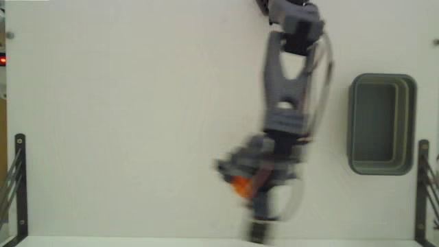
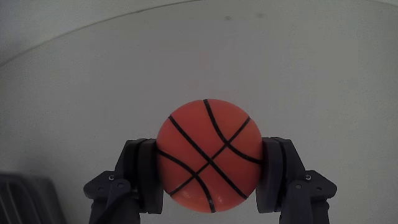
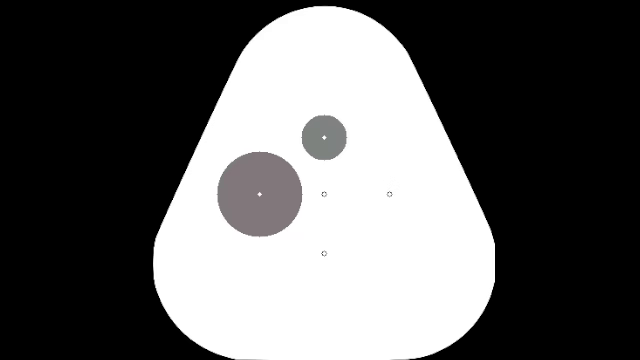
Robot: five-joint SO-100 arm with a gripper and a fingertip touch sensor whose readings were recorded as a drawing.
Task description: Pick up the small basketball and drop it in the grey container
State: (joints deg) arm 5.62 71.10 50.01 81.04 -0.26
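Note:
The small basketball point(image 2: 208, 155), orange with thin black seams, sits squeezed between the two dark fingers point(image 2: 140, 171) of my gripper point(image 2: 209, 169), which is shut on it above the white table. In the fixed view the arm reaches down from the top edge and is motion-blurred. There the gripper point(image 1: 241, 180) shows near the lower middle, with a patch of the orange basketball point(image 1: 240, 184) visible in it. The grey container point(image 1: 381, 124), a rectangular tub with a thick rim, stands empty at the right side of the table, well apart from the gripper.
Black metal brackets stand at the table's lower left point(image 1: 19, 185) and lower right point(image 1: 422, 185) edges. A dark grey ridged shape point(image 2: 28, 199) fills the wrist view's bottom left corner; I cannot tell what it is.

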